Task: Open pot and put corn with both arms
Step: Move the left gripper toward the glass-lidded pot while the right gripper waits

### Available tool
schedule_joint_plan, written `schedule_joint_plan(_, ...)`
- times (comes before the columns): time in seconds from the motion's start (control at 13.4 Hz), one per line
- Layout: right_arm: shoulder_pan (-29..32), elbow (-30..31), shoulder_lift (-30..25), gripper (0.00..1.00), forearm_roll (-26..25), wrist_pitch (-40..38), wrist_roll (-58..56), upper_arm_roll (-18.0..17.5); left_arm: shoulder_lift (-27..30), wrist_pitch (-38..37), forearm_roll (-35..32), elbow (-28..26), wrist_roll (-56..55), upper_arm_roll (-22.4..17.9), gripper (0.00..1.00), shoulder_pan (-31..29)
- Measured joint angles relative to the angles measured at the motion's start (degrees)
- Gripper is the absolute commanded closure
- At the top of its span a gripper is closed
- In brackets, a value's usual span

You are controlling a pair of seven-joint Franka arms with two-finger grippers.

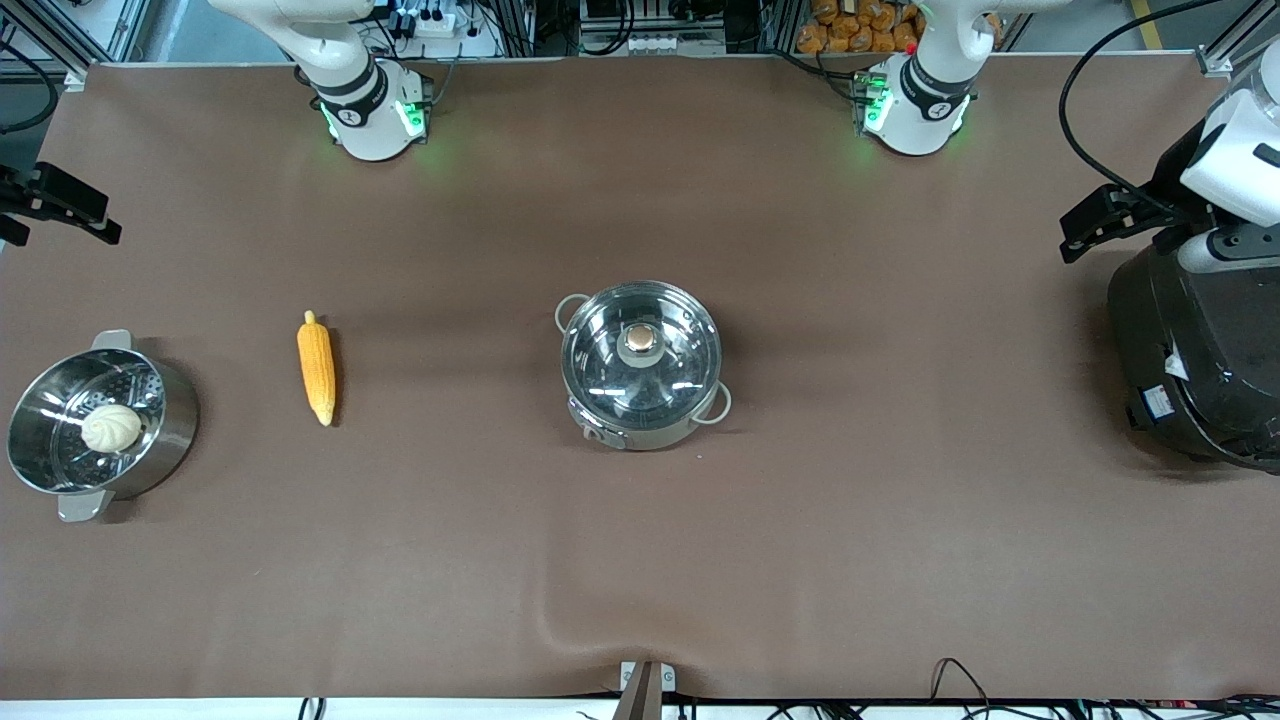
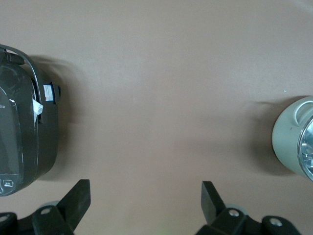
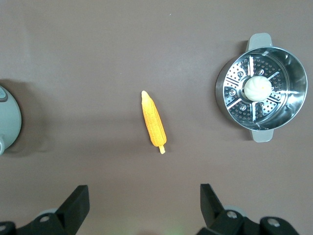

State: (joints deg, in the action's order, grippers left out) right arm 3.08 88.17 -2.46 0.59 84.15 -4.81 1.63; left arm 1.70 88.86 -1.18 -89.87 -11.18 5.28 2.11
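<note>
The pot (image 1: 641,362) stands mid-table, its glass lid with the copper knob (image 1: 639,342) shut on it. Its edge shows in the left wrist view (image 2: 288,142) and in the right wrist view (image 3: 7,117). The corn (image 1: 317,367) lies on the table between the pot and the steamer pot, and shows in the right wrist view (image 3: 154,122). My right gripper (image 3: 144,193) is open and empty, high over the table by the corn, at the front view's edge (image 1: 108,222). My left gripper (image 2: 145,188) is open and empty, high over bare table between the pot and the cooker (image 1: 1075,235).
A steel steamer pot (image 1: 180,415) with a pale bun (image 1: 111,427) on its insert stands at the right arm's end, and shows in the right wrist view (image 3: 296,83). A large black cooker (image 1: 1190,350) stands at the left arm's end (image 2: 24,127).
</note>
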Motion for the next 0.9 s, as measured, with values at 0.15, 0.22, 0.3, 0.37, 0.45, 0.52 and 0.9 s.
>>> schedule_joint_plan(0.15, 0.0, 0.0, 0.0, 0.00, 0.0, 0.0, 0.0, 0.0, 0.0, 0.0, 0.0, 0.0, 0.0, 0.0, 0.00, 0.2)
schedule_joint_plan(0.22, 0.0, 0.0, 0.0, 0.00, 0.1, 0.0, 0.0, 0.0, 0.0, -0.1, 0.0, 0.0, 0.0, 0.0, 0.00, 0.3)
schedule_joint_plan(0.3, 0.0, 0.0, 0.0, 0.00, 0.1, 0.0, 0.0, 0.0, -0.1, -0.1, 0.0, 0.0, 0.0, 0.0, 0.00, 0.3)
schedule_joint_plan(0.37, 0.0, 0.0, 0.0, 0.00, 0.1, 0.0, 0.0, 0.0, -0.1, -0.1, 0.0, 0.0, 0.0, 0.0, 0.00, 0.3)
schedule_joint_plan(0.45, 0.0, 0.0, 0.0, 0.00, 0.1, 0.0, 0.0, 0.0, -0.3, -0.1, 0.0, 0.0, 0.0, 0.0, 0.00, 0.3)
schedule_joint_plan(0.52, 0.0, 0.0, 0.0, 0.00, 0.1, 0.0, 0.0, 0.0, -0.5, -0.1, 0.0, 0.0, 0.0, 0.0, 0.00, 0.3)
schedule_joint_plan(0.9, 0.0, 0.0, 0.0, 0.00, 0.2, 0.0, 0.0, 0.0, -4.1, 0.3, 1.0, 0.0, -0.8, 6.5, 0.00, 2.0)
